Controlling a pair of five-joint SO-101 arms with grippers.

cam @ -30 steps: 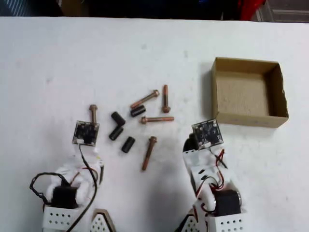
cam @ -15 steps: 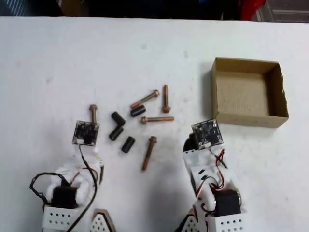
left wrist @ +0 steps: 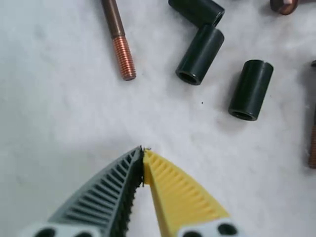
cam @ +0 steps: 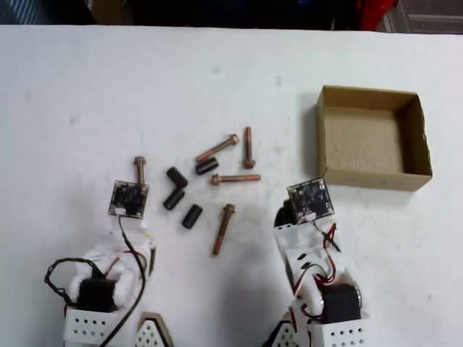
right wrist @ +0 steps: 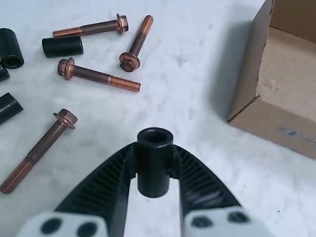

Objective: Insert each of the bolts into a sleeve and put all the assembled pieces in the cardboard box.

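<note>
Right wrist view: right end effector [right wrist: 154,150] clenched on an upright sleeve [right wrist: 154,170], bore exposed. Left end effector [left wrist: 143,153], pinched shut and empty over the bench [left wrist: 59,113], should best take the nearby bolt [left wrist: 118,39] near its head and align the threads squarely.

Four bolts [cam: 235,178] and four sleeves [cam: 192,216] lie mixed mid-table [cam: 87,94]; a fifth bolt [cam: 139,170] lies just left of them; the box [cam: 372,179] stands well right; between cluster and box, nearer, the right gripper [right wrist: 154,148] holds a fifth sleeve [right wrist: 154,170] upright; the left gripper [left wrist: 143,152] sits before the fifth bolt.
</note>
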